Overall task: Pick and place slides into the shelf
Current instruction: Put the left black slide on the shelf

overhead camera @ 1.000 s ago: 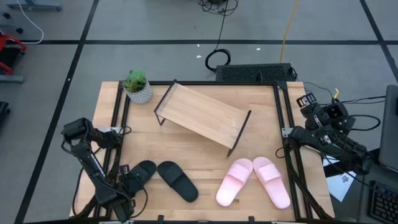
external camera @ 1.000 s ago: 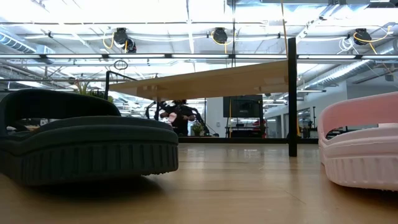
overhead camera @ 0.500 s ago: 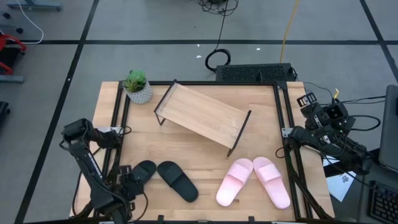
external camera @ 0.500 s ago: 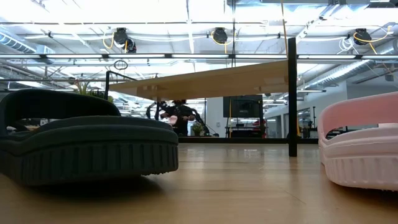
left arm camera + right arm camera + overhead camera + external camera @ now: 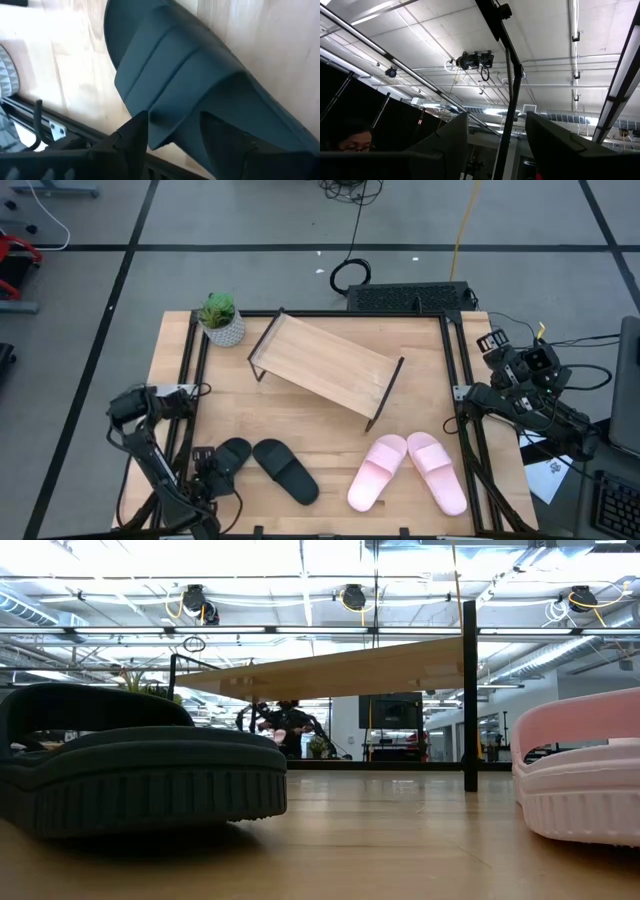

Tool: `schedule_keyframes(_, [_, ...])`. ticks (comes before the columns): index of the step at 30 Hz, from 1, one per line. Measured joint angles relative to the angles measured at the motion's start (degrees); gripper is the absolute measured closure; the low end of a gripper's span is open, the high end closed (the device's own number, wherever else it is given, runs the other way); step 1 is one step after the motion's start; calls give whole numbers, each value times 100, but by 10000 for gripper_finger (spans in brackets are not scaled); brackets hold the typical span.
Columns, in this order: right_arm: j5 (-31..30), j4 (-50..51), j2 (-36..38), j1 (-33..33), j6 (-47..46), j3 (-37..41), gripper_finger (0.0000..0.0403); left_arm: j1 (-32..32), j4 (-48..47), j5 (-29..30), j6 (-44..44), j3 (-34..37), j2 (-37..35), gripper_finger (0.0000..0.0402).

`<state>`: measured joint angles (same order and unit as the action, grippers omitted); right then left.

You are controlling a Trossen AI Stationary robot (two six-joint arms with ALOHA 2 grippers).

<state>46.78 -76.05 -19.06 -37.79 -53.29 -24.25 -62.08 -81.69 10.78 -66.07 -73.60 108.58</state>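
High view: at the near edge of the worktop (image 5: 330, 430), close to its near left corner, the left gripper (image 5: 205, 475) hangs low at the heel end of the left black slide (image 5: 232, 453). Its fingers (image 5: 132, 135) stand part open, and the left wrist view shows that slide's broad strap filling the space just ahead of them; whether the fingers touch it I cannot tell. Just beside this slide, toward the middle of the near edge, lies the second black slide (image 5: 286, 470), angled so the 2 form a shallow V. Farther along the near edge, toward the near right corner, the 2 pink slides (image 5: 408, 470) lie side by side, their toe ends nearly touching. All 4 slides rest flat on the wood.

Past them, around the middle of the worktop, the shelf (image 5: 322, 363) stands skewed to the edges, its pale plank top bare on a thin black frame; in the low view nothing shows beneath it. At the far left corner sits a small potted plant (image 5: 220, 318).

Off the right edge, the right gripper (image 5: 497, 343) is parked clear of the worktop, fingers part open with nothing between them, its camera facing the ceiling.
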Motion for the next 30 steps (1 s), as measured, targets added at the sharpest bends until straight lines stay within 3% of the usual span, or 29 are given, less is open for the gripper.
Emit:
schedule_keyframes(7, [2, 1, 1, 0, -2, 0, 216, 3, 56, 447, 64, 0, 102, 236])
schedule_keyframes(10, [2, 2, -1, 0, -3, 0, 216, 51, 51, 439, 58, 0, 98, 281])
schedule_keyframes(14, [4, 2, 1, -1, -3, 0, 216, 141, 41, 29, 142, -2, 96, 379])
schedule_keyframes(20, [2, 2, 0, 1, -3, 0, 216, 279, -889, -311, -126, -476, 56, 397])
schedule_keyframes(30, [13, 106, -1, 1, 19, 0, 216, 678, -837, 1206, -791, -903, -1600, 400])
